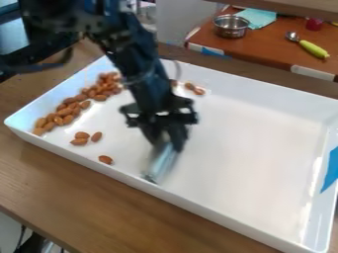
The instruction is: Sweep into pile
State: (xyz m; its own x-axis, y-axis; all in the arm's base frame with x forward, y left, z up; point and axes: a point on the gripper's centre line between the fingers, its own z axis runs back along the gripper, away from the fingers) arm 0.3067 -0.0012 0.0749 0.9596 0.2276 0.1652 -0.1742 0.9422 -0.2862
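A: Almonds (pixel 64 112), main band: left of frame, strung along the tray's left end. Strays?

B: Three below the band, lower left; a lone one nearer the front wall. A few more at upper centre, right of the arm.

A: Tool?

B: Flat, pale blue-silver tool (pixel 160 164), blurred, slanting down at centre, low end near the tray's front wall.

A: Claw?

B: Black gripper (pixel 166 140), centre, closed on the tool's upper end.

A: Ground?

B: White tray (pixel 251 148), blue tape (pixel 331 170) at its right wall, on a wooden table (pixel 79 192).

A: Beyond, upper right?

B: Reddish-brown surface (pixel 274 47): metal bowl (pixel 231 27), light-blue cloth (pixel 259 18), green-handled spoon (pixel 314 48).
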